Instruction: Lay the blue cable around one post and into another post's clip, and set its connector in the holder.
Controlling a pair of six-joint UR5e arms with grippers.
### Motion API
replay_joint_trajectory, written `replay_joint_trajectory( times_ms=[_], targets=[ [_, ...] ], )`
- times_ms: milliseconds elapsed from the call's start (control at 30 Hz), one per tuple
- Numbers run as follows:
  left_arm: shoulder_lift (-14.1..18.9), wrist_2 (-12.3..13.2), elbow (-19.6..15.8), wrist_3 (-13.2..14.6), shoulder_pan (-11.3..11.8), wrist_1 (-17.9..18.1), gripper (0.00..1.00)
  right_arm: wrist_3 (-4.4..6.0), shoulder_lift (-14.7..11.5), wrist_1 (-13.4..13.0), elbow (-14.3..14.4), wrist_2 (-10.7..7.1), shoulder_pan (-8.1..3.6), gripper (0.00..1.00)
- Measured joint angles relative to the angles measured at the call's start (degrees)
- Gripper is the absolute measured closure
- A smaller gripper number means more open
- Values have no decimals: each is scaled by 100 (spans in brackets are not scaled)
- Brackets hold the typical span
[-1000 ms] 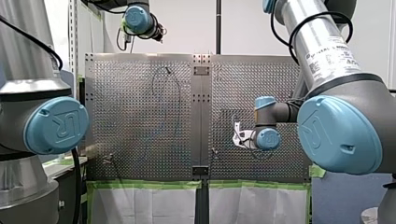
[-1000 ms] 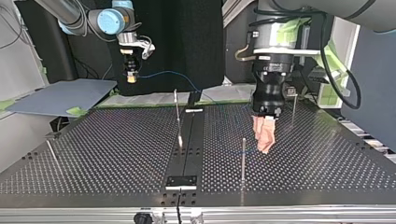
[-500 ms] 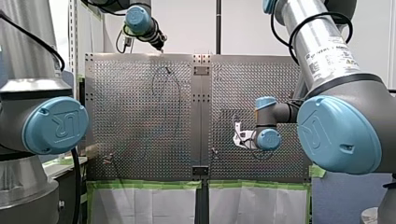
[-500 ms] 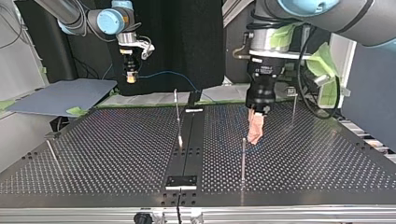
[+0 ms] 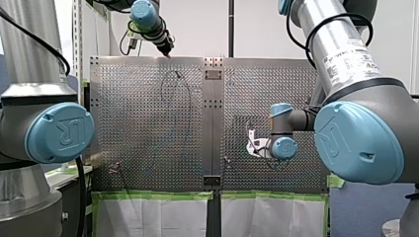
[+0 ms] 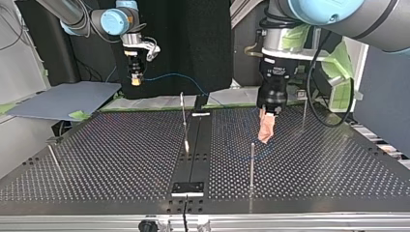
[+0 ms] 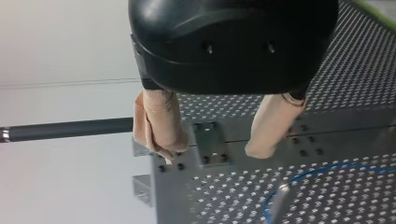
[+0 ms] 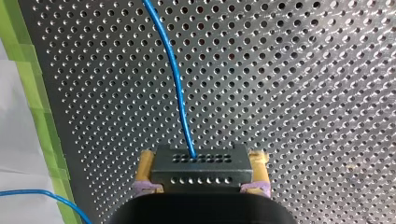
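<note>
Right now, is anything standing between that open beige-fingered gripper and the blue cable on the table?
Nothing visible does. In the left wrist view my left gripper hangs open over the table, with the blue cable lying just ahead of its fingers. A thin post stands beside the cable's curve, not across the way.

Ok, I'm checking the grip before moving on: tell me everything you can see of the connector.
The connector is a dark grey block, metal by its look, with two rows of little holes. It sits level between the yellow fingers of my right hand, and the blue cable leaves its middle.
</note>
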Motion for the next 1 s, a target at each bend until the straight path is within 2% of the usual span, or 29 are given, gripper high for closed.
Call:
replay_joint_trajectory(
  times_ms=[333,500,867,1000],
  targets=[
    [13,-1,0,-197,-4,-603,0,-4,6,13,2,-4,-1,100],
    [24,-29,-7,-480,7,-910,0,-20,8,24,2,-4,2,100],
    [20,-285,-9,-1089,103,-1534,0,-33,15,28,2,-3,2,100],
    [16,-311,-9,-1179,152,-1760,0,-34,15,25,3,-4,1,100]
  ],
)
